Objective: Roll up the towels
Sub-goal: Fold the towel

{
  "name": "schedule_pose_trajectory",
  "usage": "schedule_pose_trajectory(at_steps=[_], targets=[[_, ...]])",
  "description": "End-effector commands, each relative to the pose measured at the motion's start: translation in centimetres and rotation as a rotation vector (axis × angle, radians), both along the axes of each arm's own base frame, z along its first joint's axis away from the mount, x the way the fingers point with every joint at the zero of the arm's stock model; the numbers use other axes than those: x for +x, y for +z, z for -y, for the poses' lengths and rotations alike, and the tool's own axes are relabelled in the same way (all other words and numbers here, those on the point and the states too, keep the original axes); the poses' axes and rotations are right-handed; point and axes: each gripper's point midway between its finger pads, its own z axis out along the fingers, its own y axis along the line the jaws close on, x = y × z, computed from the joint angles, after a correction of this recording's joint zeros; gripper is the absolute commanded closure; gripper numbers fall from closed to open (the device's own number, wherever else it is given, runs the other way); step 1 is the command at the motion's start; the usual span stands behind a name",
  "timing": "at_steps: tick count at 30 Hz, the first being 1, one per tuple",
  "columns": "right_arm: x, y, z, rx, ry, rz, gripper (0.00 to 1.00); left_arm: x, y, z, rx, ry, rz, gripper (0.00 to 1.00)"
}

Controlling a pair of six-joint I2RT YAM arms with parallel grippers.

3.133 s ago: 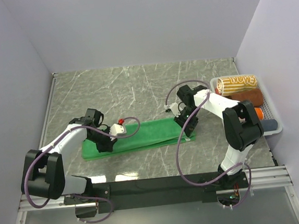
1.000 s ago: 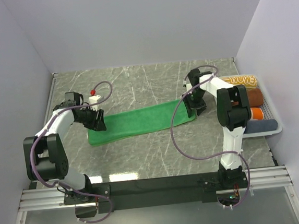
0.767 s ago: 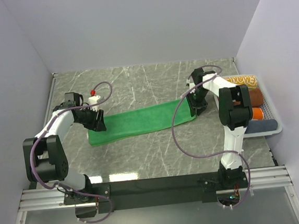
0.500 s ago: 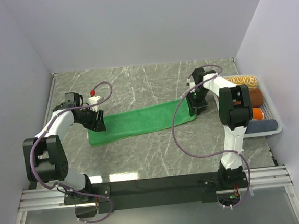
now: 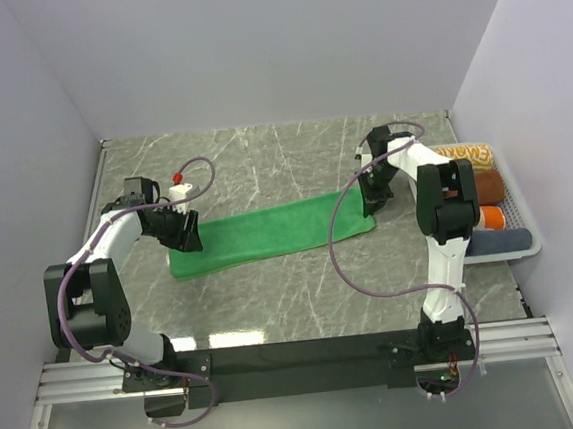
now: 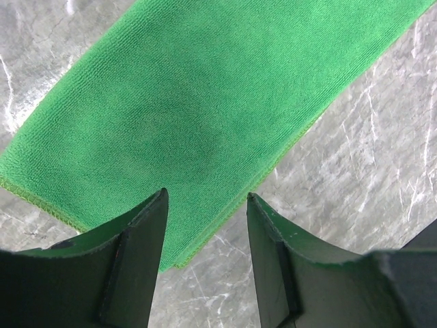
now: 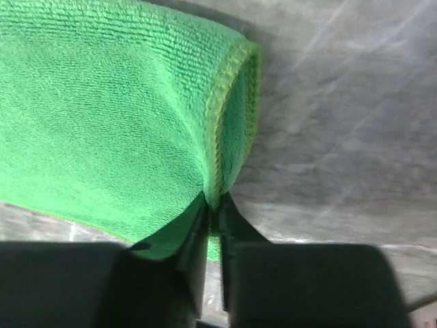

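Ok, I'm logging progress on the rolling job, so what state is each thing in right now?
green towel: unrolled, lying as a long flat strip, right end pinched up
left gripper: open, over the strip's left end
right gripper: shut on the strip's right edge
other towels: rolled, lying in the basket

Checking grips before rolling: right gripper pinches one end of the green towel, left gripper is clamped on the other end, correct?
Not quite. The right gripper does pinch the green towel, but the left gripper is open over the other end, as the left wrist view shows.
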Motion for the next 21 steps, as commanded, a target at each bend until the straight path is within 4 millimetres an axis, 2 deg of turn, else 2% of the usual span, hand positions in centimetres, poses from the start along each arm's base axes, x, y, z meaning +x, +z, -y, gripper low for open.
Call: schedule_pose_trajectory(at_steps=[1, 2, 4, 6, 9, 11, 14, 15, 21], targets=[[-0.5, -0.9, -0.2, 0.008, 0.008, -0.043, 0.93, 0.9, 1.3, -0.2, 0.008, 0.015, 0.046, 0.44], [-0.2, -0.4, 0.3, 0.005, 0.0, -0.028, 1.0, 0.9, 1.4, -0.2, 0.009, 0.015, 0.047, 0.44], [0.1, 0.4, 1.3, -0.016, 0.003, -0.007, 1.0, 0.9, 1.5, -0.3, 0.012, 0.015, 0.051, 0.44], [0.5, 1.7, 3.3, -0.046, -0.023, 0.022, 1.0, 0.8, 1.7, -0.4, 0.013, 0.019, 0.053, 0.43], [1.5, 4.1, 5.0, -0.054, -0.025, 0.074, 1.0, 0.8, 2.0, -0.7, 0.008, 0.032, 0.061, 0.42], [2.0, 5.9, 4.8, -0.04, -0.006, 0.104, 1.0, 0.8, 2.3, -0.9, -0.007, 0.046, 0.063, 0.41], [1.9, 7.7, 2.6, 0.058, 0.034, 0.128, 1.0, 0.7, 2.6, -1.3, -0.034, 0.06, 0.057, 0.34], [1.7, 8.0, 1.7, 0.078, 0.054, 0.128, 1.0, 0.7, 2.7, -1.4, -0.054, 0.067, 0.054, 0.22], [0.0, 9.6, -5.5, 0.258, 0.183, 0.126, 1.0, 0.5, 3.1, -2.3, -0.112, 0.098, 0.007, 0.15]])
